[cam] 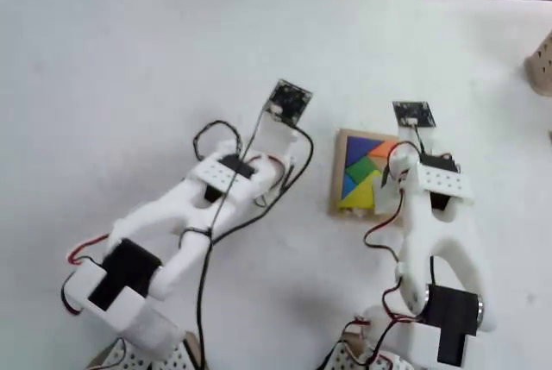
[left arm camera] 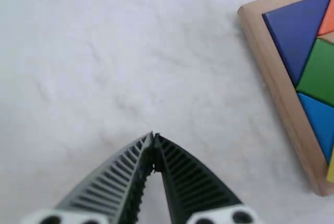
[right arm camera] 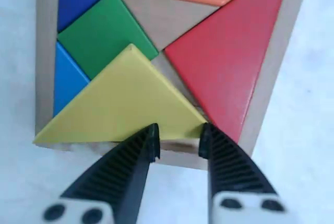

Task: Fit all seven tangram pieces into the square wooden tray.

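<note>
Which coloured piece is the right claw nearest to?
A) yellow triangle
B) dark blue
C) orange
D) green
A: in the right wrist view, the right gripper, fingers apart, sits right at the edge of the yellow triangle, by the rim of the wooden tray.

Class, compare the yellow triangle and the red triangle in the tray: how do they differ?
The yellow triangle rides over the rim of the wooden tray, not seated; the red triangle lies flat inside. The open jaws of the right gripper straddle the yellow triangle's edge, not the red triangle's. Both are large triangles.
</note>
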Robot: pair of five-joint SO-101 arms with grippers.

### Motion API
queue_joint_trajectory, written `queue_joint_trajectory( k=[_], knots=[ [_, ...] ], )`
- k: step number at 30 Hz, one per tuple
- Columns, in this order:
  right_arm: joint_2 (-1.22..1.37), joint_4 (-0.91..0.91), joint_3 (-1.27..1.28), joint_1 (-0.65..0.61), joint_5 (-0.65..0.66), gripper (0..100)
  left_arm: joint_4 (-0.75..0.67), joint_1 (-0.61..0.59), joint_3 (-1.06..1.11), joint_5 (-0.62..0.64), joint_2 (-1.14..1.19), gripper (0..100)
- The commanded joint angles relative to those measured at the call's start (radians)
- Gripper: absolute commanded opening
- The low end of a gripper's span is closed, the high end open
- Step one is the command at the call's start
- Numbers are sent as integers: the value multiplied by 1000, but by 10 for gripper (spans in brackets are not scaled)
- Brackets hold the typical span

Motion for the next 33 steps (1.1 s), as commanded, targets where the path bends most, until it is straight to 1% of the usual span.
queue_joint_trajectory(
  k=[1, 3, 7, 12, 18, 20, 23, 26, 33],
  knots=[
    [-25, -1, -31, -19, 9, 43, 5, -10, -54, -9, -5, 23],
    [-25, -1, -32, -31, 9, 16, 5, -10, -54, -9, -5, 23],
    [-58, 8, -26, -41, 6, 18, 5, -12, -54, -9, -5, 23],
    [-179, 50, -3, -33, -104, 21, 5, -15, -54, -9, -7, 23],
    [-318, 12, 80, -44, -120, 21, 5, -15, -54, -9, -7, 23],
    [-363, 27, 78, -93, -158, 21, 5, -16, -54, -9, -7, 23],
    [-392, 25, 78, -202, -203, 21, 6, -16, -54, -9, -7, 23],
    [-346, -31, 80, -274, -224, 21, 6, -16, -54, -9, -7, 23],
    [-87, -246, 72, -334, -222, 21, 8, -18, -54, -9, -7, 23]
  ],
)
